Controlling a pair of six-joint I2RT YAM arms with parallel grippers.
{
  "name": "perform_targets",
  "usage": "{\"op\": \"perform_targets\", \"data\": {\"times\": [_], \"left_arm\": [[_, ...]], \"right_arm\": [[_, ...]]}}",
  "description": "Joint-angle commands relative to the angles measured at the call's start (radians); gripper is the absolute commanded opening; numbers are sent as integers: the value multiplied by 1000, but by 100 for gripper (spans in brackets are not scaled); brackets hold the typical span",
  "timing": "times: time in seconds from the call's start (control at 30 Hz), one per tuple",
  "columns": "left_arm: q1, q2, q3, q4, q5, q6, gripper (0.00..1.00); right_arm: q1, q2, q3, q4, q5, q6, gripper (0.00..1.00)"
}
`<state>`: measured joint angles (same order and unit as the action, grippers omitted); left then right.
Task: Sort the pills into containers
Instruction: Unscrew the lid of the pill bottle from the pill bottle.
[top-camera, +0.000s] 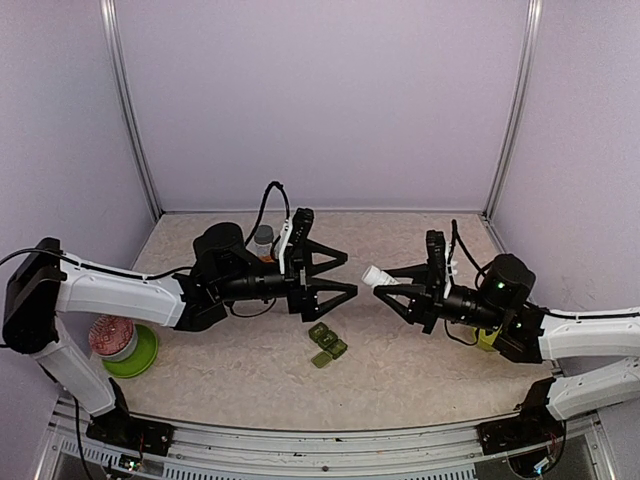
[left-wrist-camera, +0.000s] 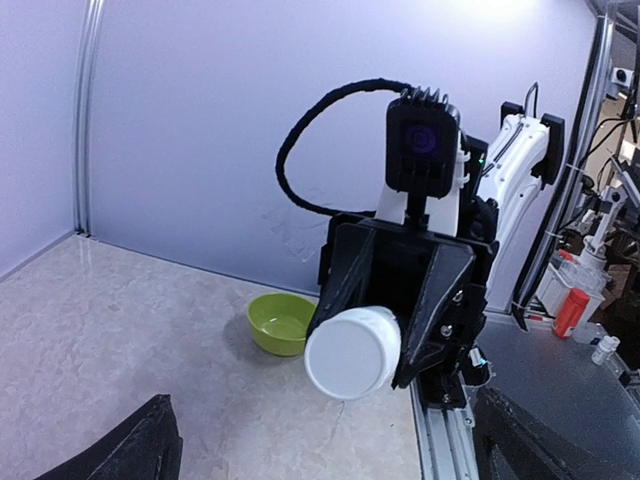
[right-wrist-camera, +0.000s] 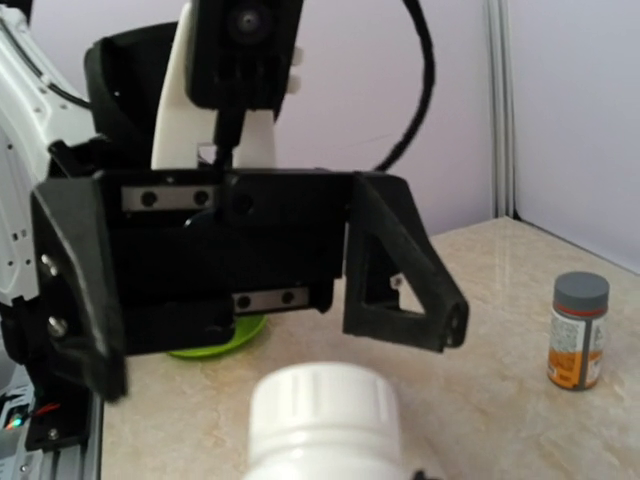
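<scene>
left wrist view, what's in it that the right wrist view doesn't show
Only the left wrist: the right gripper head-on, shut on the white bottle. Only the right wrist: the left gripper head-on, jaws wide open, and an orange bottle with a grey cap. Both: that white bottle's cap and the marbled table. Neither shows the pill box.

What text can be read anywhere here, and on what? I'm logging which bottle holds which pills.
No text is legible in any view.
orange bottle with the grey cap: has a pale label, but its print is too blurred to read.
white bottle: no writing shows on its cap or on the part in view.
pill box: too small to tell whether its lids carry any marks.
</scene>
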<state>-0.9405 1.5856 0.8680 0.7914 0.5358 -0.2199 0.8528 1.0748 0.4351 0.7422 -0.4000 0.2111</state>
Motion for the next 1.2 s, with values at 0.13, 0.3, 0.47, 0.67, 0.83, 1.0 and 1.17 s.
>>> {"op": "perform_targets", "data": {"times": [0.13, 0.3, 0.47, 0.67, 0.83, 1.0, 1.17], "left_arm": [[36, -68, -10, -166, -92, 137, 99], [46, -76, -11, -169, -85, 139, 99], [46, -66, -16, -150, -80, 139, 99], [46, -63, -11, -145, -29, 188, 99], [46, -60, -11, -143, 62, 301, 99], [45, -73, -15, -152, 95, 404, 99], [44, -63, 13, -187, 191, 466, 96]], "right_arm": [[6, 3, 46, -56, 18, 25, 24], [7, 1, 44, -50, 40, 24, 22], [7, -11, 34, -44, 43, 3, 20], [7, 4, 52, -77, 27, 3, 15], [8, 22, 73, -99, -42, 6, 17], [7, 26, 81, -100, -172, 11, 17], [7, 50, 98, -98, -303, 27, 17]]}}
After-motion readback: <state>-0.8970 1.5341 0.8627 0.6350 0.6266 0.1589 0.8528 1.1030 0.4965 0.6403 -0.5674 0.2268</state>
